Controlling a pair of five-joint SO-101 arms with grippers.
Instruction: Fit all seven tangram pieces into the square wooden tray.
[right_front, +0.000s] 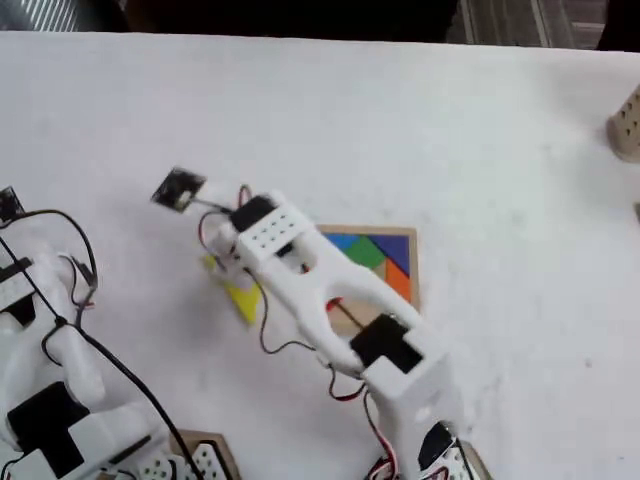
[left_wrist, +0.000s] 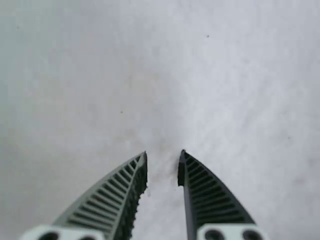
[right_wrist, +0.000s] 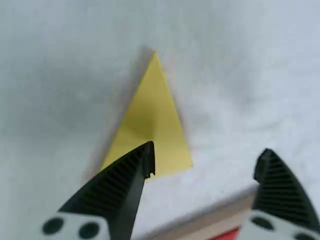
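So the right gripper (right_wrist: 206, 155) hangs with fingers spread over the yellow triangle (right_wrist: 150, 120), which lies flat on the tabletop (left_wrist: 200, 75) just beside the wooden tray (right_front: 412, 262). Looks like the pickup step: next it has to drop and pinch. Coloured pieces (right_front: 365, 250) already sit inside. The left gripper (left_wrist: 163, 157) is barely parted and well clear.

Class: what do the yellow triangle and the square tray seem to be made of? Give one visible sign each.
Yellow triangle: likely painted wood; flat, even matte colour, crisp edges. Tray: unpainted wood, matte; pale tan rim.
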